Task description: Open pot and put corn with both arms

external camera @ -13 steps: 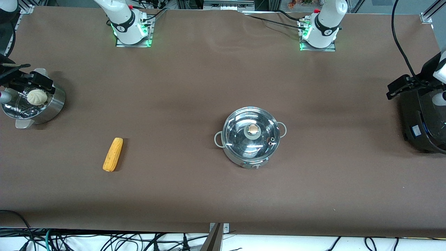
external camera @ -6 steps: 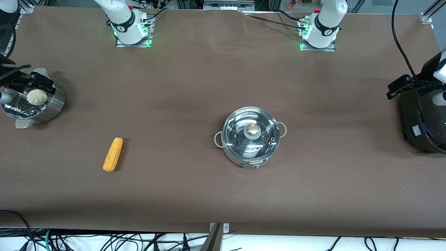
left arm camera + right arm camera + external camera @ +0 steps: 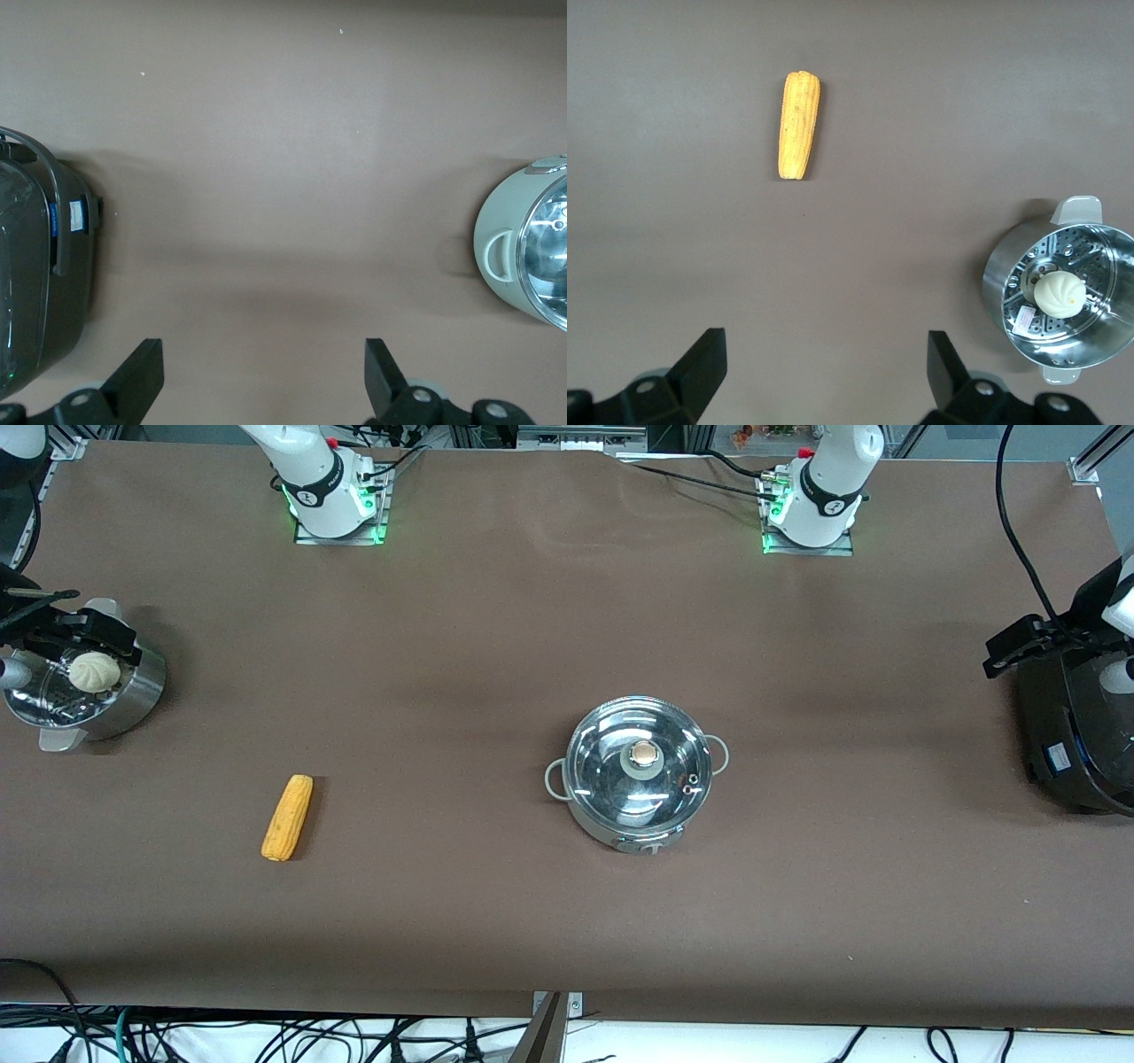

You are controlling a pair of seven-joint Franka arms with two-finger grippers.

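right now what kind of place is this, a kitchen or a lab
Most likely a robot lab, not a kitchen: two arm bases bolted to a brown table, loose cables along its edge, and staged props, a lidded pot and a corn.

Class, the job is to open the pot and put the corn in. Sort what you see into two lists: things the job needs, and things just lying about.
Needed:
pot, lid on
corn, on the table
left gripper, open
right gripper, open

Lying about:
steamer holding a bun
black cooker
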